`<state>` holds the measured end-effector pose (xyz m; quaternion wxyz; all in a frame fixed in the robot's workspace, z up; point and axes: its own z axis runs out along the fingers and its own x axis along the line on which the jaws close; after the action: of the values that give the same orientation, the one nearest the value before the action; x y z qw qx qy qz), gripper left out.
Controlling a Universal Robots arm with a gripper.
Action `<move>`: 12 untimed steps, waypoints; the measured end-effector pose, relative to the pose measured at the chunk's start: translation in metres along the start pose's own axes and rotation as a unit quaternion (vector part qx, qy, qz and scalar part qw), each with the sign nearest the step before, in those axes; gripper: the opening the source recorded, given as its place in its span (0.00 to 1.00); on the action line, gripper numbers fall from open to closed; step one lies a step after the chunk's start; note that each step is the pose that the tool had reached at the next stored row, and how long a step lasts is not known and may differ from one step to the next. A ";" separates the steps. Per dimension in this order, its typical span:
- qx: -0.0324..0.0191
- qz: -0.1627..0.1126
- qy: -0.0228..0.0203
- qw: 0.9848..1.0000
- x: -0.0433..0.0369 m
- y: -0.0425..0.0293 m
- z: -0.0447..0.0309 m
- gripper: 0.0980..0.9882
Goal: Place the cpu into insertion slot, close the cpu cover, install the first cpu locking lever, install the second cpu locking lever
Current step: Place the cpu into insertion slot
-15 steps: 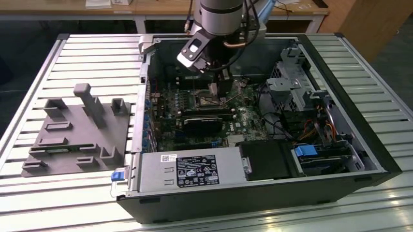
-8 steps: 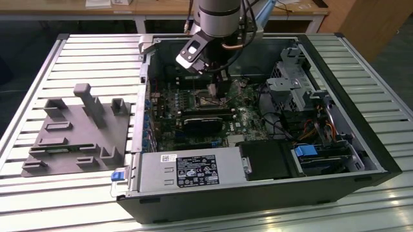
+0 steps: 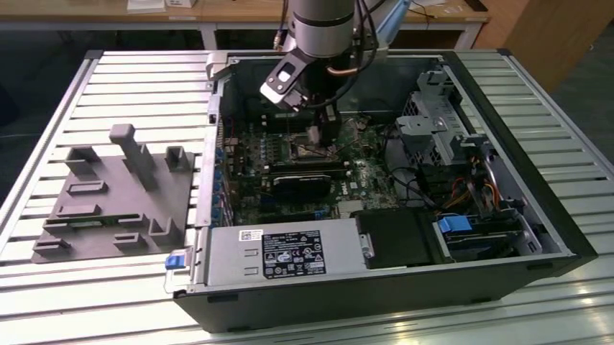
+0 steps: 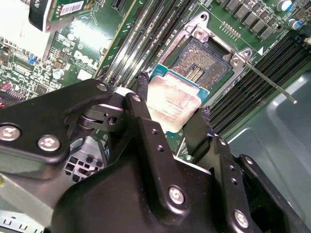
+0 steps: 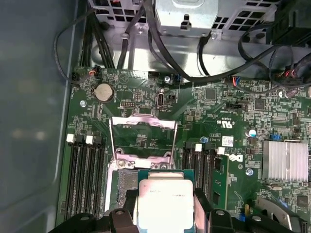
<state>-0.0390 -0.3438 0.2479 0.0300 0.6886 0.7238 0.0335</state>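
My gripper [image 4: 174,101] is shut on the cpu [image 4: 170,94], its two black fingers pressing on opposite edges of the silver-topped chip. The chip hangs tilted just over the insertion slot [image 4: 201,60], whose dark contact field is partly exposed. In the first wrist view the cpu [image 5: 165,199] sits between the gripper [image 5: 165,208] fingers, overlapping the insertion slot [image 5: 127,179]. The cpu cover [image 5: 143,127], a silvery frame, stands swung open beyond the socket. A thin locking lever [image 4: 269,80] sticks out beside the socket. In the exterior view the gripper [image 3: 315,134] hovers over the motherboard inside the case.
The open computer case [image 3: 537,208] lies on a slatted table. A power supply [image 3: 278,251] fills its near side and a drive cage [image 3: 441,122] the exterior view's right. Memory slots [image 5: 85,174] flank the socket. A heatsink [image 5: 284,160] and cables [image 5: 194,73] are nearby. A grey fixture [image 3: 115,194] sits outside.
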 end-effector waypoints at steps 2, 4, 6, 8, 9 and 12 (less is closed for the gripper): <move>0.000 0.000 0.000 1.000 0.0008 -0.0008 0.0014 0.49; 0.000 0.000 0.000 1.000 0.0017 -0.0017 0.0029 0.49; 0.000 0.000 0.000 1.000 0.0026 -0.0024 0.0043 0.49; 0.000 0.000 0.000 1.000 0.0037 -0.0031 0.0058 0.49; 0.000 0.000 0.000 1.000 0.0043 -0.0035 0.0065 0.49; 0.000 0.000 0.000 1.000 0.0060 -0.0046 0.0085 0.49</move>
<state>-0.0432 -0.3379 0.2390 0.0303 0.6886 0.7238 0.0333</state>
